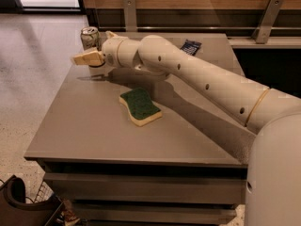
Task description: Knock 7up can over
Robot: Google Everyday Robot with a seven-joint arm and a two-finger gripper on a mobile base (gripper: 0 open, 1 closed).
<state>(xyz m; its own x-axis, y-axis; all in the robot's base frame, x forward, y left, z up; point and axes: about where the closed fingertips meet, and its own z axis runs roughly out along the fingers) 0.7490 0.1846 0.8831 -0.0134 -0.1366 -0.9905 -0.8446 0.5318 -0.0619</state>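
The 7up can (89, 36) stands upright at the far left corner of the grey table (94, 126). It is whitish-silver with a silver top. My gripper (88, 58) is at the end of the long cream arm (197, 74), which reaches across the table from the right. The gripper is just right of the can at about mid-height, its open fingers in front of and behind it, close to it or touching it; I cannot tell which.
A green and yellow sponge (139, 106) lies in the middle of the table. A dark blue packet (190, 46) lies at the far right of the table. A wooden wall with metal brackets (268, 18) runs behind. The floor (33, 79) drops off to the left.
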